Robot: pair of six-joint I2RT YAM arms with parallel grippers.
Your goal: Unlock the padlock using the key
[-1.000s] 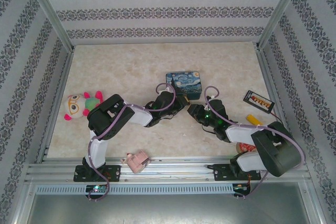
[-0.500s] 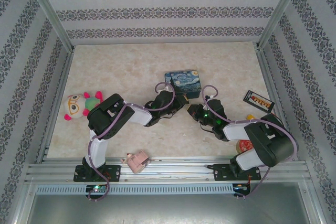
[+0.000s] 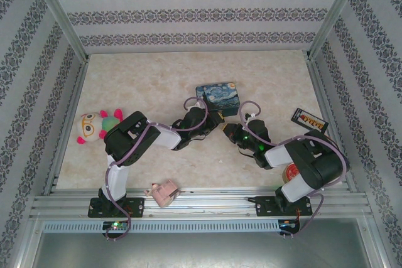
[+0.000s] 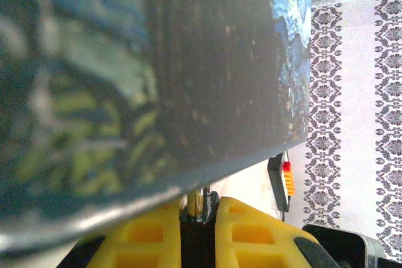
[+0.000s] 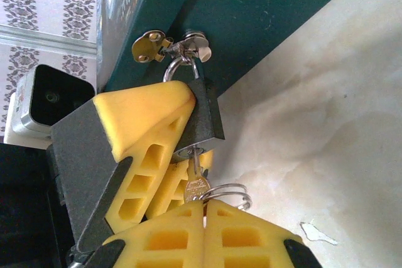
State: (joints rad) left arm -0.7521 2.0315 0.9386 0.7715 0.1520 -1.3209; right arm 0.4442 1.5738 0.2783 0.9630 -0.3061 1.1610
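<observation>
While the left claw (image 4: 199, 216) clamps the padlock (image 5: 207, 114) hanging on the tin (image 5: 276, 10), the right claw (image 5: 204, 208) pinches the key (image 5: 196, 184) inside it.

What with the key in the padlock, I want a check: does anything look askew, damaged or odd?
Nothing looks damaged. The small dark padlock sits on the hasp of the blue painted tin with the brass-coloured key seated in it. One oddity: a small white scrap lies on the marbled table near the key.

No readable text or labels
</observation>
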